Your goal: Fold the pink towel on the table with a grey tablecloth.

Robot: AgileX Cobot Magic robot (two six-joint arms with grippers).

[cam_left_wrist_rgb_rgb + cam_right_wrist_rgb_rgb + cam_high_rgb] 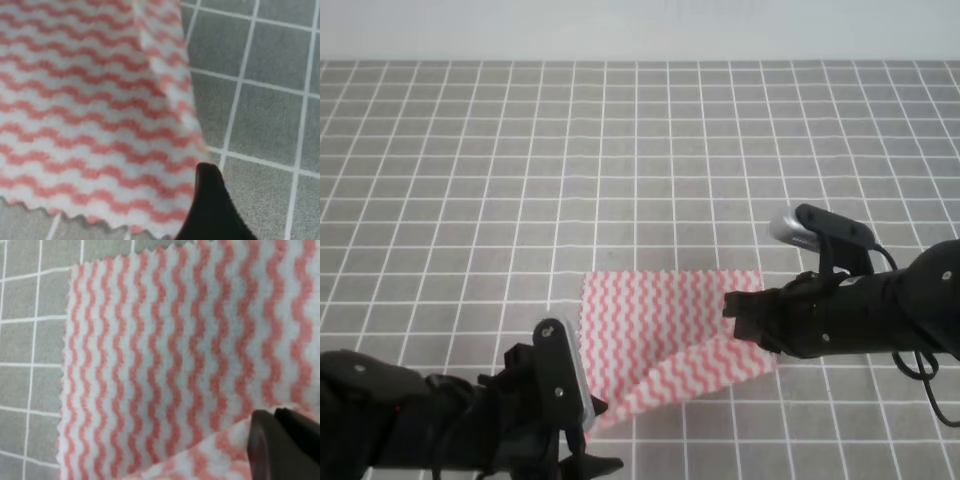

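Black left tool (582,425) and right tool (735,312), only the right pinching the thin wavy-striped pink towel (665,320).

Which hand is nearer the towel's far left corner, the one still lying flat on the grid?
Left, though neither is close. The left hand sits at the pink towel's near left corner, below that flat corner. The right hand is at the towel's right edge, across its full width.

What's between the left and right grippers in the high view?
In the exterior high view only the pink towel spans from the left gripper to the right gripper, its near part lifted and creased over the grey tablecloth.
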